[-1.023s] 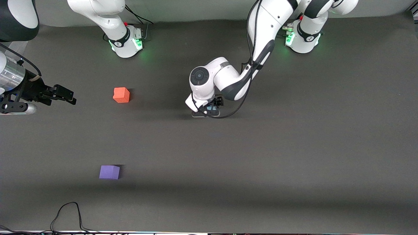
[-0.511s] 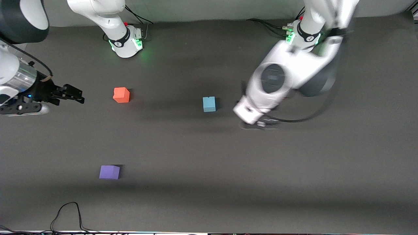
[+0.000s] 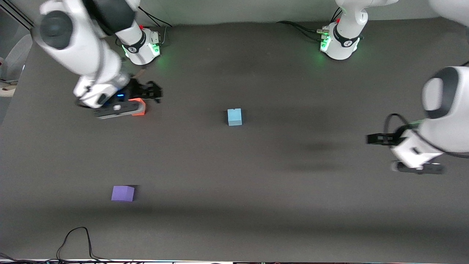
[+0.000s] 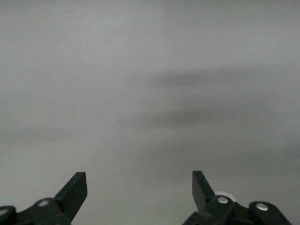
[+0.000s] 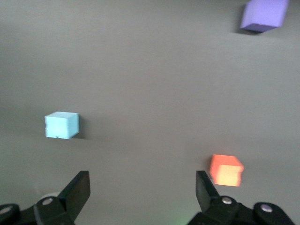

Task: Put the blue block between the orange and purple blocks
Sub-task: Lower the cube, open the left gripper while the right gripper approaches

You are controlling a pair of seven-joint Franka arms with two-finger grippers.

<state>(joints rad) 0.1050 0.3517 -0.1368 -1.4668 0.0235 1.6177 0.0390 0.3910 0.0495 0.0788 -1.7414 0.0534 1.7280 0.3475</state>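
The light blue block (image 3: 234, 117) sits alone on the dark mat at mid-table, and also shows in the right wrist view (image 5: 62, 124). The orange block (image 3: 140, 107) lies toward the right arm's end, partly covered by the right hand; the right wrist view shows it (image 5: 226, 170) beside one fingertip. The purple block (image 3: 122, 193) lies nearer to the front camera than the orange one and also shows in the right wrist view (image 5: 263, 14). My right gripper (image 3: 153, 91) (image 5: 140, 180) is open and empty, over the mat beside the orange block. My left gripper (image 3: 372, 139) (image 4: 139, 180) is open and empty over bare mat at the left arm's end.
The two arm bases (image 3: 141, 47) (image 3: 339, 44) stand along the edge of the mat farthest from the front camera. A black cable (image 3: 75, 238) loops at the edge nearest the camera, toward the right arm's end.
The left gripper let go of the blue block, left it at mid-table and swung away to the left arm's end. The right arm swept in from the table's end to the orange block.
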